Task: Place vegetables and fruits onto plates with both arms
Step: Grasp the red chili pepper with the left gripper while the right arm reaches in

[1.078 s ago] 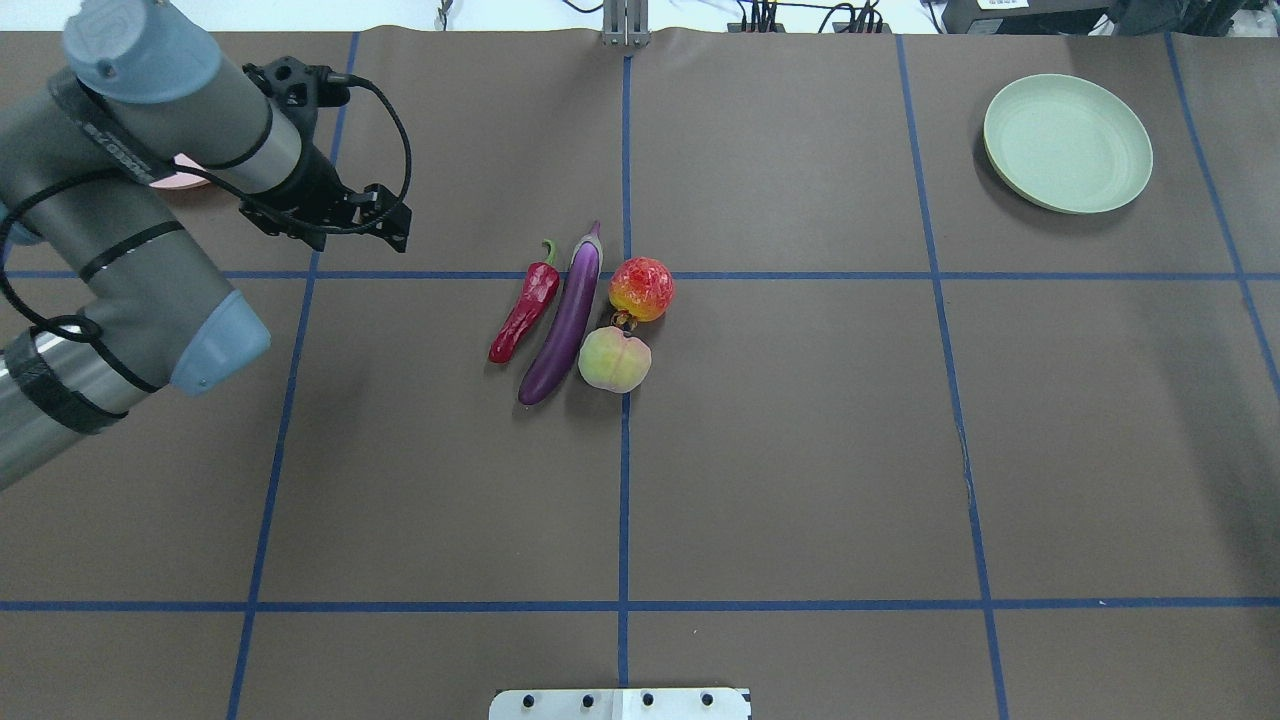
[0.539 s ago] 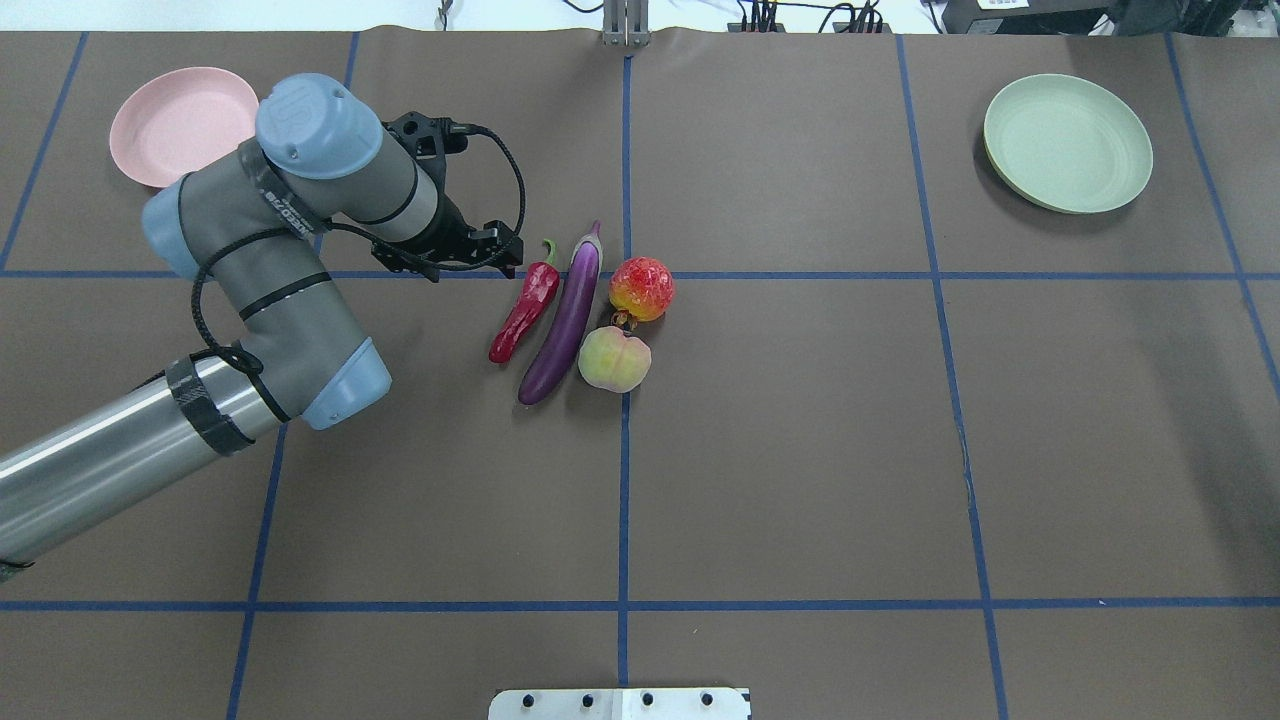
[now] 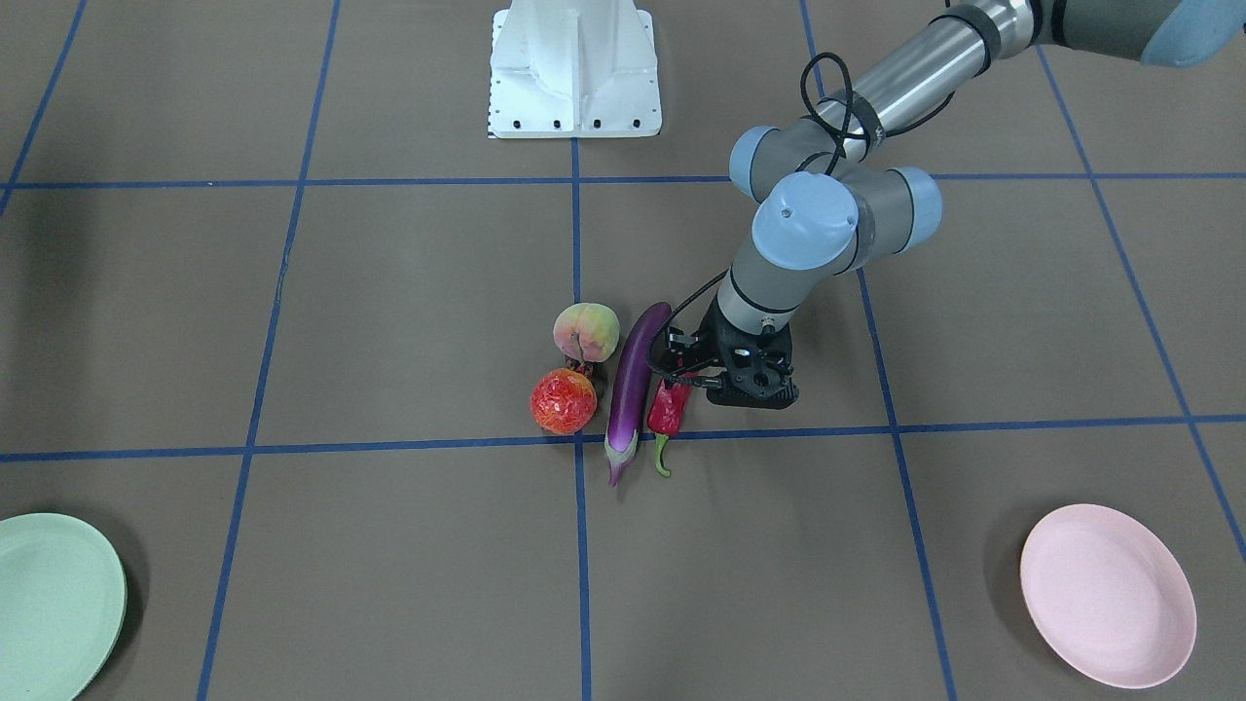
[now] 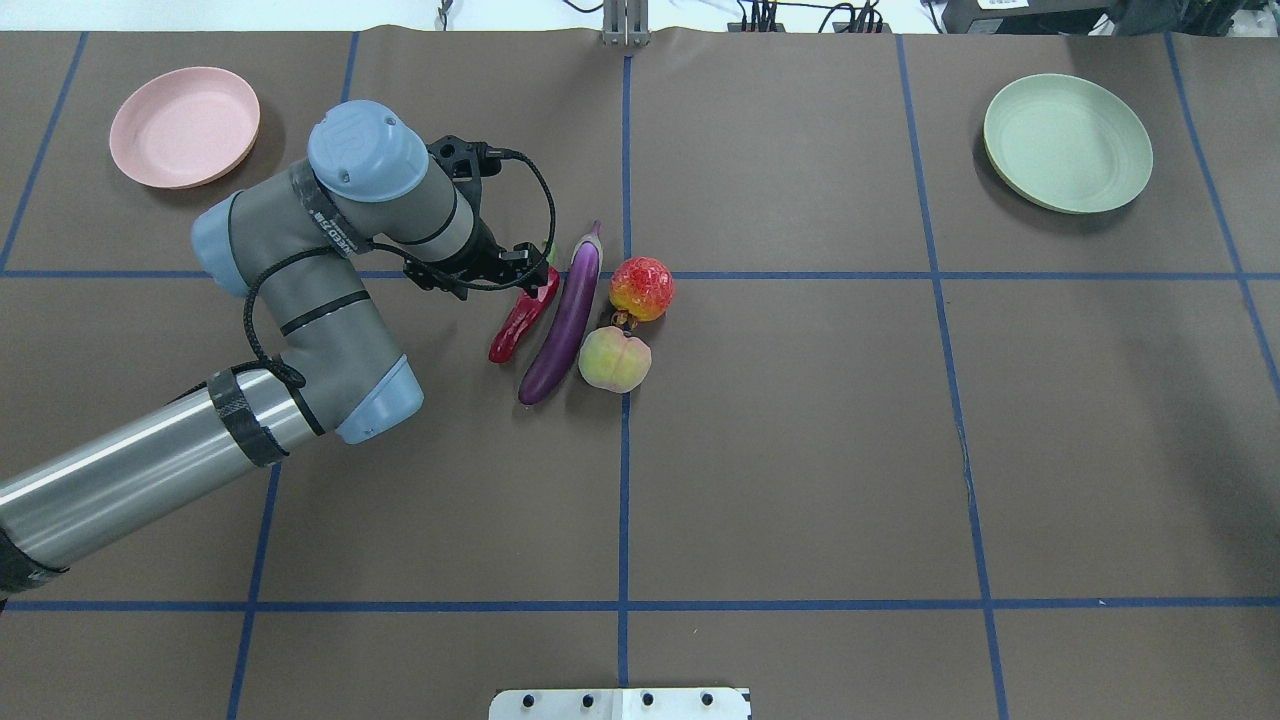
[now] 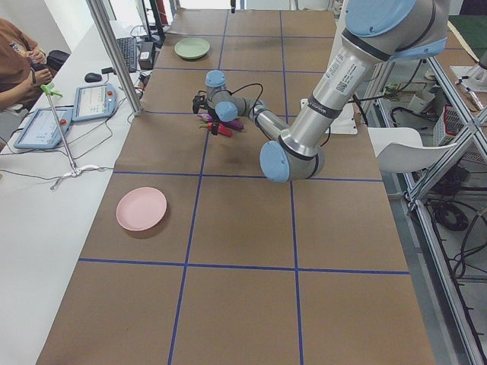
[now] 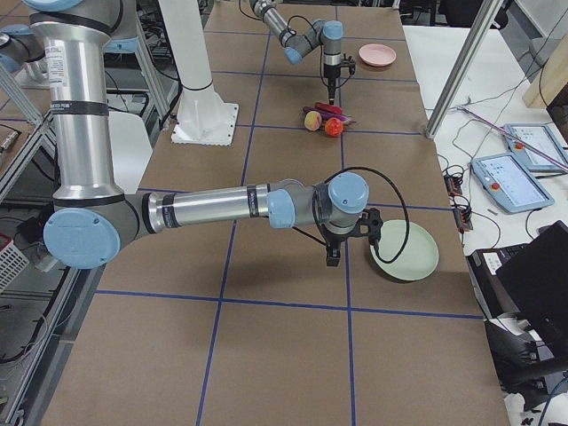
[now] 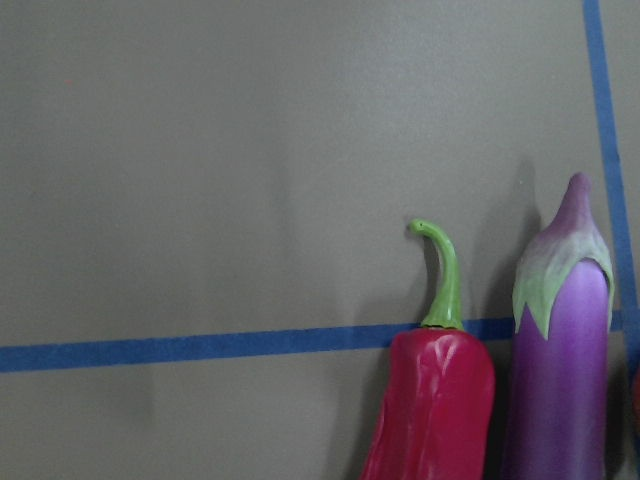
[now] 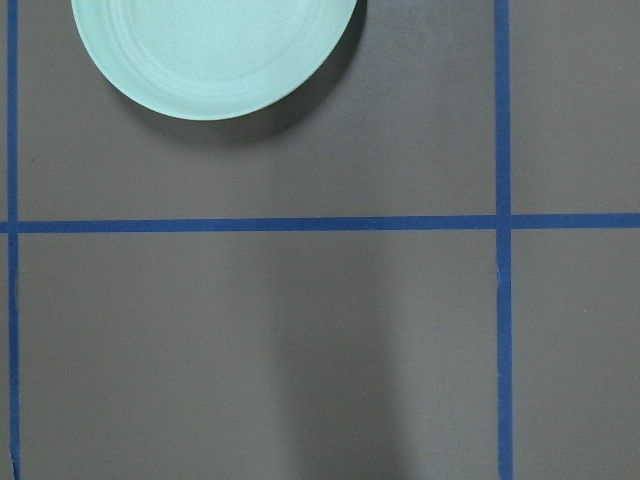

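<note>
A red chili, a purple eggplant, a peach and a bumpy red-orange fruit lie close together at the table's middle. My left gripper hovers low over the chili's stem end and looks open, with nothing held. The left wrist view shows the chili and the eggplant but no fingers. The pink plate lies far left, the mint green plate far right, both bare. My right gripper hangs beside the green plate; it is open.
Blue tape lines cross the brown table cover. The white base block stands at the robot's side of the table. A person sits by a side desk with tablets in the exterior left view.
My left arm has swung right from over the pink plate to the chili, uncovering the plate. The vegetables and fruits have not moved.
</note>
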Robot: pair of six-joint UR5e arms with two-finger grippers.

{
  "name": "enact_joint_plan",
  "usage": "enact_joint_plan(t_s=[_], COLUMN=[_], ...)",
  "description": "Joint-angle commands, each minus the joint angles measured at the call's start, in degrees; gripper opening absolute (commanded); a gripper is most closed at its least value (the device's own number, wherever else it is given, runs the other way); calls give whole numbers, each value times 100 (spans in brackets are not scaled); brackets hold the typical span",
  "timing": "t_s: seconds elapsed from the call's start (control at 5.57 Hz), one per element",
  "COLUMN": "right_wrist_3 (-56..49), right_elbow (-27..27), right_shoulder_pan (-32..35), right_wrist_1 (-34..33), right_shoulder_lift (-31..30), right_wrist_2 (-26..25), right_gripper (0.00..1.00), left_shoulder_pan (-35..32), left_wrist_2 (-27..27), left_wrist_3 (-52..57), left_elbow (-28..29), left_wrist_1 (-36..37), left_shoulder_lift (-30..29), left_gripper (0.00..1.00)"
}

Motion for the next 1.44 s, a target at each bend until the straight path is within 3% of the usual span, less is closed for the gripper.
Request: enact_joint_plan(t_s=[0.0,0.36,1.26], right_wrist_3=[115,893,1168], right_elbow=[-2,-2,-10], right_shoulder_pan=[-108,-599,-812], right_wrist_1=[0,9,9], right_shoulder_lift=[157,604,930], right_wrist_2=[-1,-10,-10], right_gripper=[100,100,100], left_shoulder_pan=[22,145,154], left_wrist_2=[1,1,1], left_wrist_3=[-2,-2,24], left_elbow=[101,119,215], left_wrist_1=[8,8,-10], left_shoulder_lift=[-91,-135,-126], left_gripper=[88,88,83])
